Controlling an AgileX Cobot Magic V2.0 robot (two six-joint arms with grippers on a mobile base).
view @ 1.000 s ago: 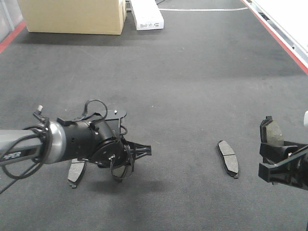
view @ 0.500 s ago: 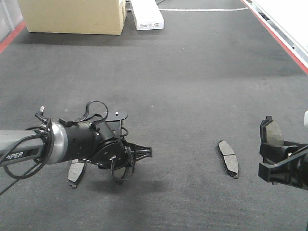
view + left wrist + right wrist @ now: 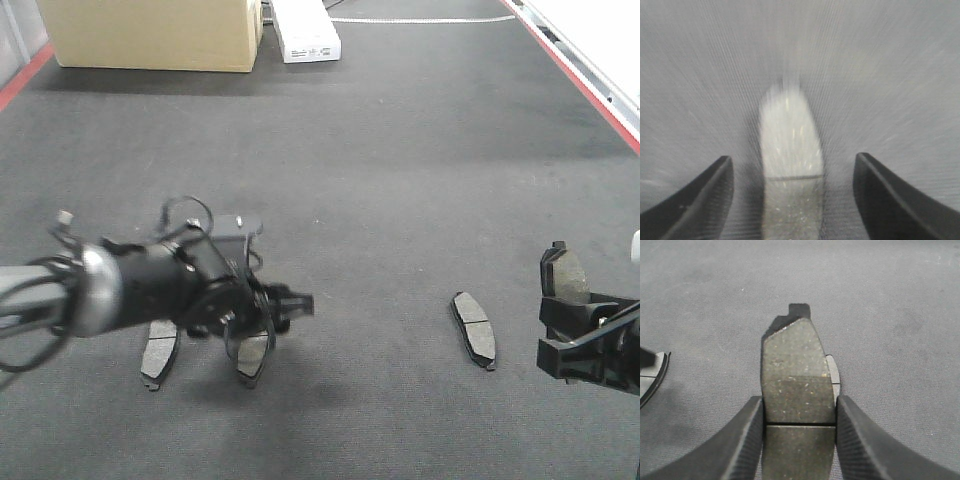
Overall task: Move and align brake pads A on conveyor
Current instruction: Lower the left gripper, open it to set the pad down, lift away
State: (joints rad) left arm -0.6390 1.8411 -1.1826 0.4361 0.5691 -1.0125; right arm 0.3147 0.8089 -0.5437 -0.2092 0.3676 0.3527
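Brake pads A lie on the dark conveyor (image 3: 400, 150): one (image 3: 158, 353) at the lower left, one (image 3: 252, 357) just right of it, one (image 3: 473, 330) at the right. My left gripper (image 3: 288, 303) hovers over the second pad, blurred by motion. In the left wrist view that pad (image 3: 790, 145) lies on the belt between the wide-apart fingers of the open gripper (image 3: 792, 167). My right gripper (image 3: 565, 322) is shut on another pad (image 3: 567, 278), which stands up out of it. In the right wrist view the gripper (image 3: 799, 412) clamps the pad (image 3: 797, 370) by its long edges.
A cardboard box (image 3: 150, 30) and a white box (image 3: 305, 35) stand at the far end of the belt. A red edge strip (image 3: 580, 75) runs along the right side. The lying pad's edge (image 3: 651, 377) shows at the left of the right wrist view.
My left arm has lifted and shifted slightly up and left. A pad that was between its fingers now lies free on the belt. The right arm has not moved.
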